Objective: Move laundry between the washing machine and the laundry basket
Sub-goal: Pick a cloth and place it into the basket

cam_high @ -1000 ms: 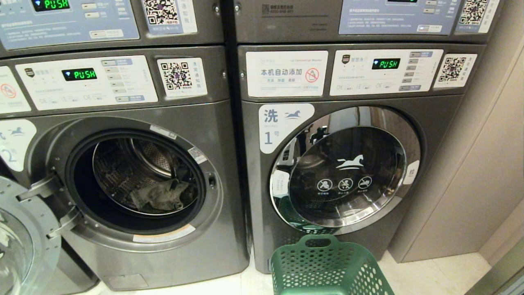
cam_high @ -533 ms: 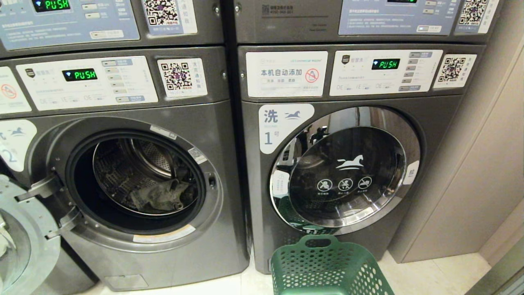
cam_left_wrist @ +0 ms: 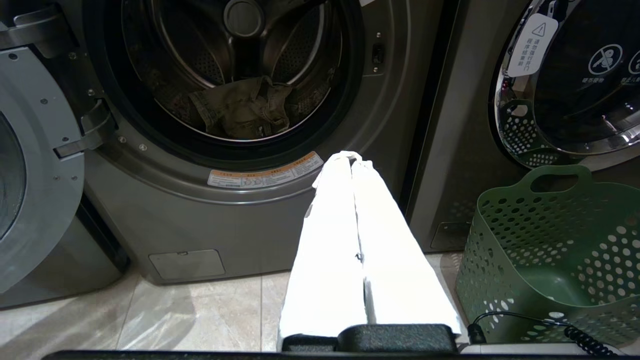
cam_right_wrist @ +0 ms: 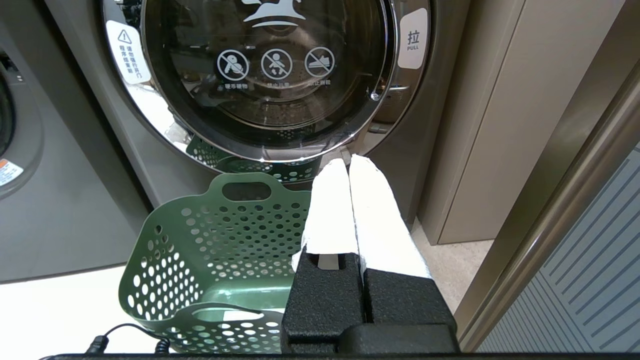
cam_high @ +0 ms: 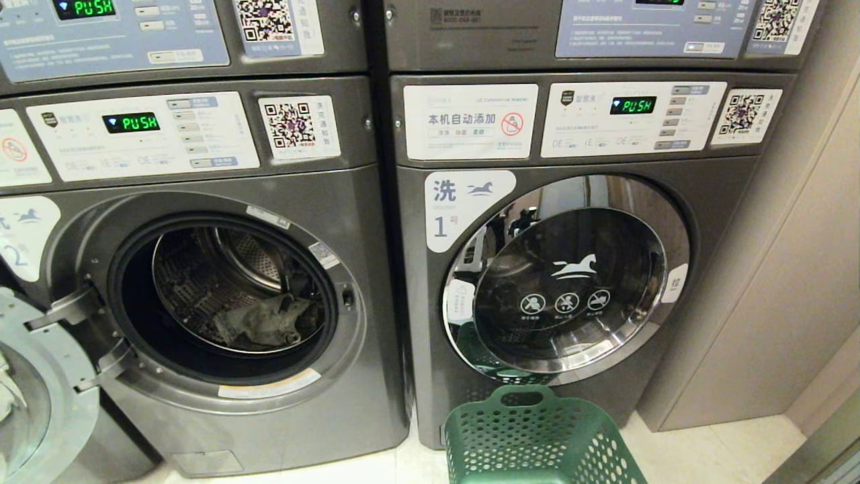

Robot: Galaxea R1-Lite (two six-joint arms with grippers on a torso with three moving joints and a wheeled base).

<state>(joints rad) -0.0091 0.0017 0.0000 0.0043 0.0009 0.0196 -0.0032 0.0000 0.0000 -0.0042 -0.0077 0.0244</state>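
One small bundle of grey-olive laundry (cam_high: 265,321) lies inside the open washing machine (cam_high: 222,296), the green laundry basket (cam_high: 537,437) empty nearby, both tools, left tool (cam_left_wrist: 351,159) and right tool (cam_right_wrist: 348,165), pinched closed, empty; reaching in closed would merely shove cloth deeper.

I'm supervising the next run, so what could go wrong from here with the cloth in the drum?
1. The laundry lies deep in the washing machine; a shallow reach may miss it.
2. The laundry basket stands before the neighbouring machine, so cloth might drop on the floor.
3. The open door may obstruct the left tool.
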